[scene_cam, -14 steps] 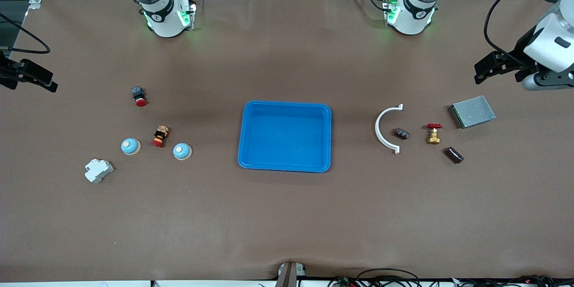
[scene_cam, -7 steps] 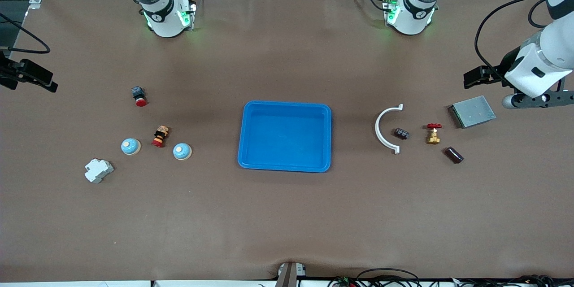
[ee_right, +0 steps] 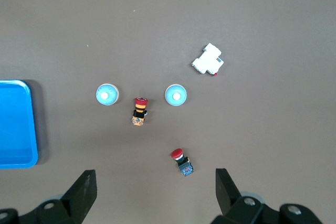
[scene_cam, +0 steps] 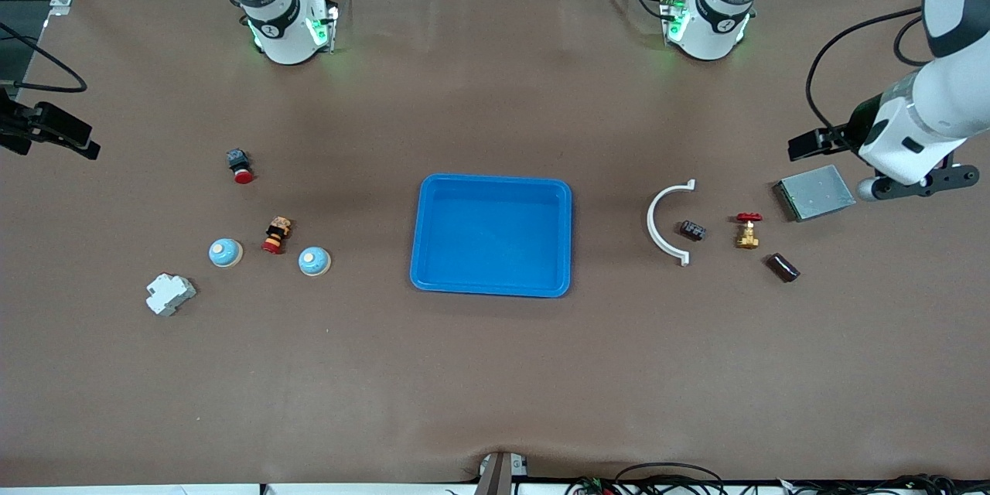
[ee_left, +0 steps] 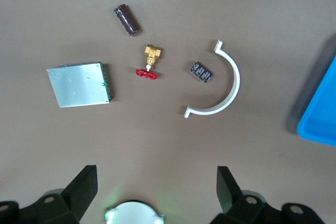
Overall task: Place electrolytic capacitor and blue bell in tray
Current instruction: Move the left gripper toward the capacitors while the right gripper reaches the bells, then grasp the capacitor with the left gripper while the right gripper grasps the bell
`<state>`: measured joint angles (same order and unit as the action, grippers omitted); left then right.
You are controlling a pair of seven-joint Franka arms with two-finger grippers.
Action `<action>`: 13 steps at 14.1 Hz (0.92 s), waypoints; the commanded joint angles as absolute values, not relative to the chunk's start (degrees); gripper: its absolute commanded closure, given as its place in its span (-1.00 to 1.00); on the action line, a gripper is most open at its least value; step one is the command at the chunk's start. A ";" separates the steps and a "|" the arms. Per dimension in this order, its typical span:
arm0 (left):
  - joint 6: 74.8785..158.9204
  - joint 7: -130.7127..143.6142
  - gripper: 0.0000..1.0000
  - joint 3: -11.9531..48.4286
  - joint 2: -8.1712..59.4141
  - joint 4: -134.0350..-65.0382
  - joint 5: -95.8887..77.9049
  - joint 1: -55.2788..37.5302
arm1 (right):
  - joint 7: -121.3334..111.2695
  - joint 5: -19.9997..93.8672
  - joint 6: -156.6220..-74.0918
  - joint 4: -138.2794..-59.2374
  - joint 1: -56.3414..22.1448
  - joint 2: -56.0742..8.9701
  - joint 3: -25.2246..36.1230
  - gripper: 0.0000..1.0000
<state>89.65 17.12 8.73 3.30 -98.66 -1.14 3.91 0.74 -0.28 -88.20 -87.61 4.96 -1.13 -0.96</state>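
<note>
While nothing is picked up yet, you are at the approach step: the left tool (scene_cam: 901,186), fingers apart, is over the grey box (scene_cam: 814,192); the right tool (ee_right: 152,192), fingers apart too, waits at its end. The capacitor (scene_cam: 782,267) lies on the surface near the valve (scene_cam: 747,230), its long axis diagonal; line up across it. Both blue bells (scene_cam: 314,261) sit dome up, well apart from the empty tray (scene_cam: 424,232).
</note>
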 commanded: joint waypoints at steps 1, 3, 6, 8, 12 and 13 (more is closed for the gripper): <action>94.55 23.53 -1.00 8.79 2.55 -103.60 -3.16 4.31 | 1.06 0.53 -87.28 -86.40 5.27 -3.07 -1.76 -1.00; 97.89 24.70 -1.00 8.79 2.64 -106.60 -3.60 5.36 | 1.40 0.53 -86.93 -86.57 3.27 -4.48 -1.93 -1.00; 108.06 29.86 -1.00 8.79 3.34 -113.27 -3.60 5.36 | 4.02 0.53 -86.22 -87.19 -0.95 -7.19 -1.93 -1.00; 114.67 34.43 -1.00 8.96 6.13 -116.01 -3.69 5.10 | 10.60 0.44 -87.27 -87.10 -4.64 -9.74 -1.93 -1.00; 121.54 45.06 -1.00 9.23 13.61 -116.10 -5.27 3.09 | 12.48 0.70 -95.42 -87.54 -7.82 -15.72 -1.93 -1.00; 122.68 47.61 -1.00 9.23 15.02 -116.02 -5.27 2.21 | 12.48 0.79 -97.80 -87.97 -7.91 -17.12 -1.93 -1.00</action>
